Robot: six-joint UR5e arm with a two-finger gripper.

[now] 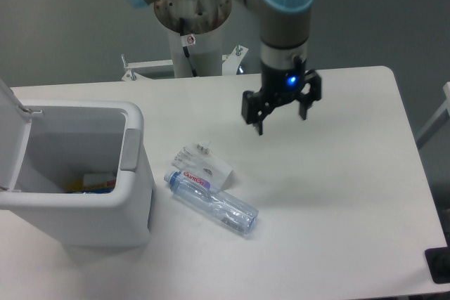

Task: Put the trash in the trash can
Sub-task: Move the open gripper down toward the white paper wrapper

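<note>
A clear crushed plastic bottle with a pale blue cap and a red-purple label lies on the white table, right of the trash can. A small clear blister pack lies against the bottle's upper side. The pale grey trash can stands at the left with its lid flipped up, and some items show inside it. My gripper hangs open and empty above the table, up and to the right of the trash.
The arm's base column rises behind the table's far edge, with metal brackets beside it. A dark object sits at the front right corner.
</note>
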